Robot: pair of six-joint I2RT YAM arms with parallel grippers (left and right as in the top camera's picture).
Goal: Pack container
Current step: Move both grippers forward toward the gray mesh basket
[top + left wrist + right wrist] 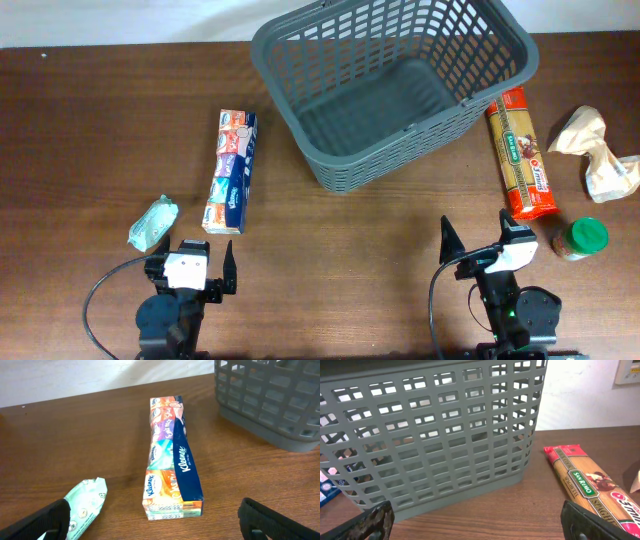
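A: Overhead: shows dark brown wood table [100,120], pale strip past far edge. Puts container [395,90] far centre, upright.
B: Noted. Logged left gripper [192,258] and right gripper [476,235] at near edge, both splayed wide, grasping nothing.
A: Left wrist adds white wall [75,380] and Kleenex lettering on tissue pack [172,460] (green packet [85,505] just left of it).
B: Right wrist adds spaghetti pack [590,487] label, near lattice side. Misses jar [581,238] and most of crumpled bag [598,150]; both found overhead, far right.

Grey lattice-sided basket [345,170] stands upright and empty at the table's far edge.
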